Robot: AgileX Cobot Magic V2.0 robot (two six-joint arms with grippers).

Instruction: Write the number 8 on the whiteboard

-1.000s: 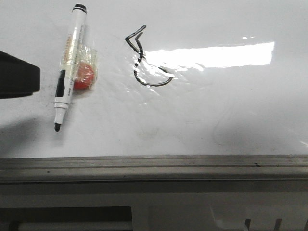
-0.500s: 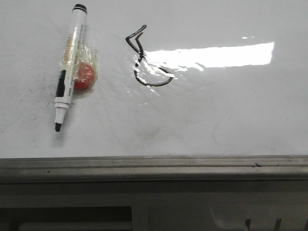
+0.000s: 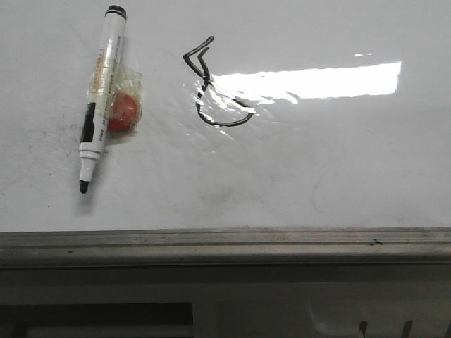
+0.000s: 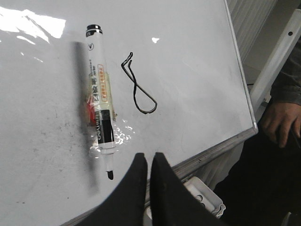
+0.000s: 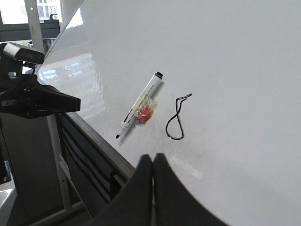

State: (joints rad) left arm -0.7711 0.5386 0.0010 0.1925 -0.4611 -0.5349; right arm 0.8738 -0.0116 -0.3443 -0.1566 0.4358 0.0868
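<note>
Mark: number 8 [image 3: 215, 88] is a thin black line, an angular hook at its far end joined to a rounded loop at its near end; in the front view glare crosses the loop and breaks the line.
Mark position: on the whiteboard [image 3: 317, 176], just beside the marker pen [image 3: 100, 98] on its right, apart from it.
Mark axis: long axis runs roughly away from the robot, hook end far, loop end near.
Board: glossy white with faint grey smudges; grey metal rim [image 3: 225, 243] along the near edge.
Pen: uncapped white barrel lying flat, black tip toward the near rim, black end far; long axis roughly parallel to the mark.
Attachment: red round piece under clear tape [image 3: 124, 111], touching the barrel on the side facing the mark.
Left gripper [image 4: 146, 162]: fingers nearly together with a narrow slit between them, holding nothing, beside the board's edge, well apart from the pen tip.
Right gripper [image 5: 153, 162]: fingers pressed together, empty, well apart from pen and mark.
Front view only: neither gripper appears.
Both wrist views: unbroken outline of the mark.
Left wrist view only: a person's hand [image 4: 280, 125] beyond the board's corner.
Right wrist view only: the left arm [image 5: 35, 101] beside the board edge.
</note>
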